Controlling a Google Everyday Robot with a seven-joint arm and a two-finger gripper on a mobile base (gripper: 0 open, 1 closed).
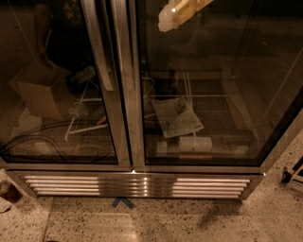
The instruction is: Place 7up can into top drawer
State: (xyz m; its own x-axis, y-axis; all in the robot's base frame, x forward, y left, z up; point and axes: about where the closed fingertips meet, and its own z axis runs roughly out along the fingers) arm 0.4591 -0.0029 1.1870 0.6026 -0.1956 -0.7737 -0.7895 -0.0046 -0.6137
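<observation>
The 7up can and the top drawer are both out of view. My gripper (182, 13) appears as a pale cream shape at the top edge of the camera view. It hangs right of centre, in front of the right glass door (208, 94) of a steel cabinet. Nothing can be seen held in it.
A two-door glass-front cabinet fills the view, with a steel handle (102, 52) on the left door and a vent grille (137, 185) below. Inside lie a cardboard box (40, 92), cables and a paper sheet (177, 117). A blue tape mark (123, 202) is on the speckled floor, and a caster (286, 177) sits at far right.
</observation>
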